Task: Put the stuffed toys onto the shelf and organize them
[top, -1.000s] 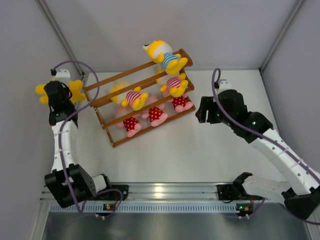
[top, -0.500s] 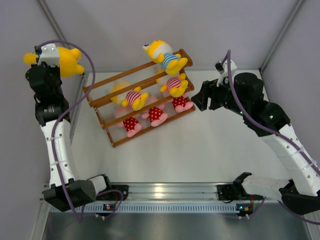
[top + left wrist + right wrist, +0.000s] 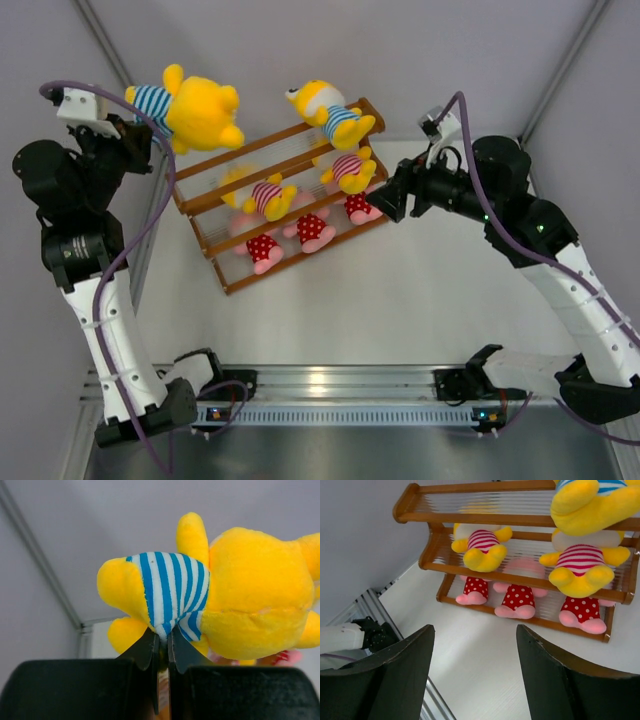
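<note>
My left gripper (image 3: 135, 128) is shut on a yellow stuffed toy in a blue-white striped shirt (image 3: 190, 108), pinching the shirt's hem (image 3: 162, 629), and holds it high above the left end of the shelf (image 3: 240, 153). The shelf also shows in the right wrist view (image 3: 470, 517). A second blue-striped yellow toy (image 3: 330, 113) sits on the top tier at the right. Two pink-striped yellow toys (image 3: 265, 193) (image 3: 347, 168) sit on the middle tier. Three pink toys in red dotted outfits (image 3: 262, 247) fill the bottom tier. My right gripper (image 3: 385, 205) is open and empty beside the shelf's right end.
Grey walls close in on the left, back and right. A metal rail (image 3: 330, 385) with the arm bases runs along the near edge. White tabletop (image 3: 400, 300) lies in front of the shelf.
My left arm has risen and swung right, carrying the blue-striped toy from the left wall to above the shelf's left end. My right gripper has moved left and up toward the shelf's right end.
</note>
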Robot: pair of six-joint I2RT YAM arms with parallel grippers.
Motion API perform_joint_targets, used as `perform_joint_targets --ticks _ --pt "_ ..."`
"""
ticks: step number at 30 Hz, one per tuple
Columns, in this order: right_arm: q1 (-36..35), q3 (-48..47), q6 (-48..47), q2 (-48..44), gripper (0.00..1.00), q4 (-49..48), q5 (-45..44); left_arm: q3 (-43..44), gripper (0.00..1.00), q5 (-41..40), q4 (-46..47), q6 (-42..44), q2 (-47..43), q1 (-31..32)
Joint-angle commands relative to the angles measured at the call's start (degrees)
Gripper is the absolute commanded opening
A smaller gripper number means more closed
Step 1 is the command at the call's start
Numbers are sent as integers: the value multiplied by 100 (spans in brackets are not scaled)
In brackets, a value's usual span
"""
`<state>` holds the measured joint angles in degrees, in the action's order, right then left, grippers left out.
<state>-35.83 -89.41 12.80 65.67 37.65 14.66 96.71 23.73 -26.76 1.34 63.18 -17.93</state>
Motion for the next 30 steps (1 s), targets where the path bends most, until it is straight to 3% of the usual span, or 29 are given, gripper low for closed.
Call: perform_joint_targets --ticks 1,6,9,11,15,21,24,25,26,27,28,29,30 --pt "-11 -174 -128 -63 67 -793 617 77 0 2054 -207 -1370 -226 18" --pt "-73 -218 -59 -11 75 -1381 1416 -808 0 3969 -206 -1848 -455 18" --pt "-169 -209 126 130 80 -1707 1734 -1170 0 4429 -198 -1725 -718 18" --pt "-572 -409 -48 358 86 -1709 1307 -1276 0 4772 -206 -1786 -912 18" --pt "-2055 -946 -945 877 93 -1409 382 -1637 0 5422 -189 -2041 -1123 27" --pt "-2261 -930 -797 1141 92 -1804 458 -1866 0 6047 -189 -2173 -1404 27" --pt "-2296 -824 -445 1290 66 -2165 942 -1892 0 6091 -189 -2182 -1414 18" --pt "-2323 -824 -375 1334 51 -2191 960 -1910 0 6100 -189 -2174 -1396 27" --pt "-2358 -789 -244 1361 24 -2226 960 -1962 0 6091 -180 -2165 -1396 27" --pt "-2393 -754 -164 1352 12 -2322 960 -2006 0 5943 -171 -2121 -1387 27" --pt "-2411 -667 -50 1335 0 -2367 899 -2059 14 5777 -163 -2112 -1387 18" --pt "-2402 -622 220 1274 0 -2376 803 -2198 36 5575 -162 -2068 -1422 18" --pt "-2393 -544 371 1116 0 -2359 445 -2243 73 5059 -267 -1824 -1483 9"
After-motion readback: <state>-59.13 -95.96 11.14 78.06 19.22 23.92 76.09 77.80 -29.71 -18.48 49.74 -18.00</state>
